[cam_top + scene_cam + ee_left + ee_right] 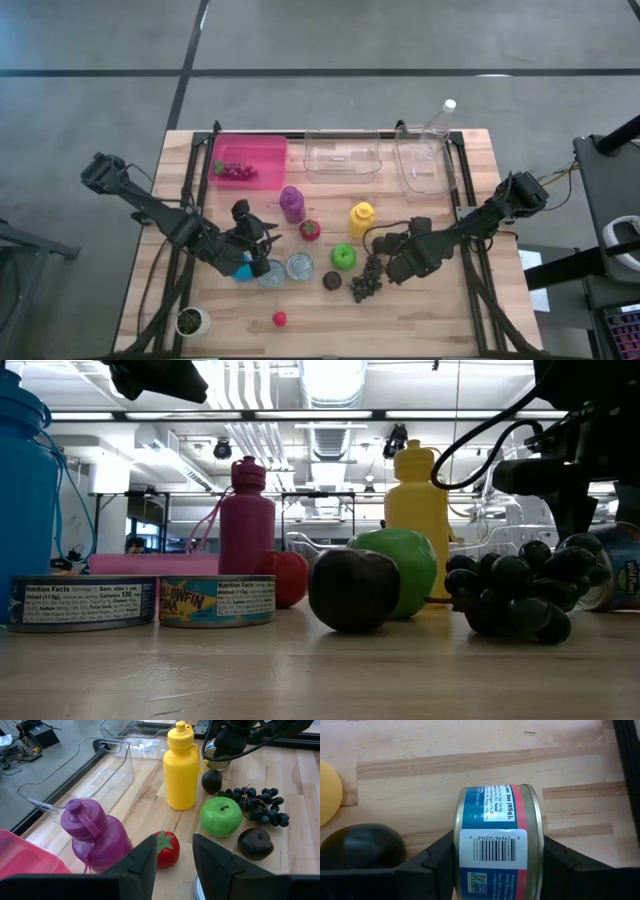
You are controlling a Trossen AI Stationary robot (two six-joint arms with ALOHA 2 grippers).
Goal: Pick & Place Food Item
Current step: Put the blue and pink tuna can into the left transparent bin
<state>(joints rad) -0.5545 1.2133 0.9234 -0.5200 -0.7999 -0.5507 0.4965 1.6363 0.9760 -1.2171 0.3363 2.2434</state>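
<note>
My right gripper (497,862) is shut on a small blue-and-red food can (495,815), right of the middle of the table (395,262). Beside it a dark plum (362,845) rests on the wood. A bunch of dark grapes (365,283), a green apple (343,255), a second plum (332,281), a red tomato (310,230), a yellow bottle (360,218) and a purple bottle (292,203) stand mid-table. My left gripper (175,865) hangs open above the table near the tomato (166,849), with nothing between its fingers. My right gripper pinches the can between its two fingers, one finger on each flat end, next to the rim (538,837). The fingers slant steeply down from above. The can lies on its side, barcode toward the wrist. Whether it is clear of the table I cannot tell.
Two flat cans (300,266) and a blue bottle (245,268) stand under my left arm. A pink bin (248,160) holding grapes and two clear bins (343,155) line the far edge. A small red fruit (279,319) and a little pot (190,321) sit near the front edge.
</note>
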